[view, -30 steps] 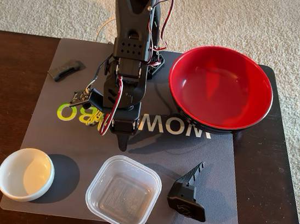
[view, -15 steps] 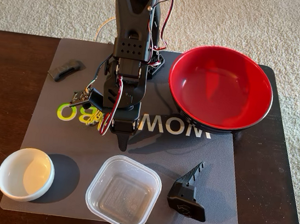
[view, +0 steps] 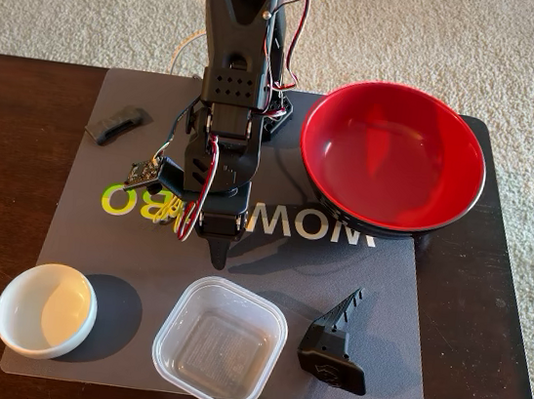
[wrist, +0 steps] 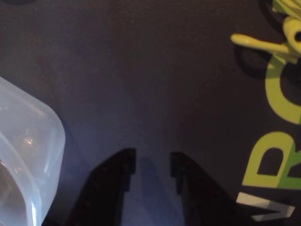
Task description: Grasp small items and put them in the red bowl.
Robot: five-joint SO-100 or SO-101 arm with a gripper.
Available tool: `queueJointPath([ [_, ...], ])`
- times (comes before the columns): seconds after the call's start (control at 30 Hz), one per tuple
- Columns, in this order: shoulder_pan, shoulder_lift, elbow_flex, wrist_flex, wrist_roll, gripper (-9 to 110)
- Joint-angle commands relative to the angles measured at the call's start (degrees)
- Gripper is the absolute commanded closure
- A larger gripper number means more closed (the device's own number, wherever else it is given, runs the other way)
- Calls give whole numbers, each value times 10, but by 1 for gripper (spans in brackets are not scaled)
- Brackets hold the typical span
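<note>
While hovering over the mat [view: 96,226] with claw [wrist: 153,162] slightly parted and empty, risking shoving the tub [view: 220,342] aside rather than gripping its rim.

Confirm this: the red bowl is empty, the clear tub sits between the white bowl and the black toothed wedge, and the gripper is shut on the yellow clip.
Not quite. The wrist view shows the gripper open and empty above the mat; the yellow clip lies apart from it. The rest holds: the fixed view shows the red bowl empty and the clear tub between the white bowl and black toothed wedge.
</note>
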Motion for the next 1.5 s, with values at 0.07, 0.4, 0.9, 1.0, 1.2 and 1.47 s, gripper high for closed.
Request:
queueJointPath([
  [0.07,-25,18,-9,-3,166,95],
  [0.4,-3,320,-83,208,220,93],
  [0.9,51,-28,-263,212,298,74],
  [1.0,50,-92,-274,189,300,73],
  [1.2,51,-231,-370,189,300,73],
  [1.47,49,-291,-393,204,295,101],
])
